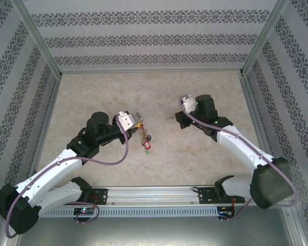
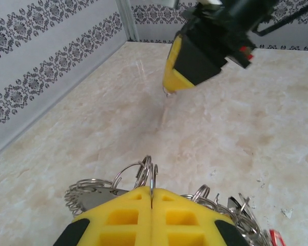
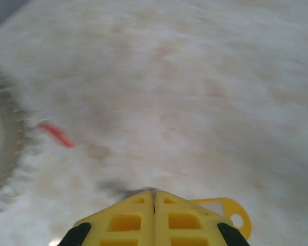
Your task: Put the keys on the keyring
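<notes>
Nearest in, the left gripper [image 2: 151,197] is pinched flat shut on the keyring [image 2: 145,173]. Wire loops fan up out of its yellow fingers, and the rest of the bunch, red tag [image 1: 147,147] and all, dangles in the air just beneath it. Across a bare stretch of marble comes the right gripper [image 3: 154,197], clamped narrow too and apparently carrying a key [image 3: 231,212]. Its yellow plastic head pokes out beside the fingers, well apart from the ring; whether it touches down on the table I can't tell. Behind that stands the patterned wall [image 2: 41,61]. Now the danger: that key is tiny and looks caught by an edge, so one bump against the ring could twist it loose. And if the pinched loops shift, or the wire's opening faces away, the key could skate off. The right wrist view is blurred, so the key's angle is anyone's guess.
</notes>
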Controlling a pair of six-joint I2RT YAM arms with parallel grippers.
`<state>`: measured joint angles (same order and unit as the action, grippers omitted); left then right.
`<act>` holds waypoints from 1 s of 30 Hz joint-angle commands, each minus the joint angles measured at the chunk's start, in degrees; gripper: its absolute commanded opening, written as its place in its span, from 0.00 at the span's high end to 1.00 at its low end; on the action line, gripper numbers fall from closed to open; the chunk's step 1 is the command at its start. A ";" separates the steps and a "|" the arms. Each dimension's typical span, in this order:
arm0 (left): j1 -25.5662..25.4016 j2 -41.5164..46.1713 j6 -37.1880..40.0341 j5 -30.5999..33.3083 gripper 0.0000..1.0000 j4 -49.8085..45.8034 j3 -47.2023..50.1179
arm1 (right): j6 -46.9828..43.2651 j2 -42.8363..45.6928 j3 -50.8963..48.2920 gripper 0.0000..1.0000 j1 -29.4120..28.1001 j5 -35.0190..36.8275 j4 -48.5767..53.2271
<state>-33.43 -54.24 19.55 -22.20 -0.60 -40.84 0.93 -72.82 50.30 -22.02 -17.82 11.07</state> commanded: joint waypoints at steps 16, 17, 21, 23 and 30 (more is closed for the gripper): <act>-0.76 2.08 1.52 -0.63 1.00 3.62 -0.36 | -3.06 1.45 2.84 1.00 -1.01 -33.17 -0.63; -0.77 1.98 1.62 -1.06 1.00 3.93 -0.27 | -4.37 2.06 2.86 1.00 -1.08 -34.60 -0.85; -0.76 1.36 2.17 -4.47 1.00 4.32 -0.51 | -9.01 4.34 2.45 1.00 -2.17 -36.64 -1.17; -0.76 0.66 2.35 -6.93 1.00 4.18 -0.99 | -11.41 5.81 2.11 1.00 -3.14 -34.92 -1.14; -0.79 -1.43 -0.15 -11.61 1.00 7.86 -1.06 | -17.30 9.84 1.39 1.00 -8.25 -27.85 -2.15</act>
<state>-33.43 -55.51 20.53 -29.85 0.14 -40.84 -11.40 -64.79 52.75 -28.77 -47.40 10.79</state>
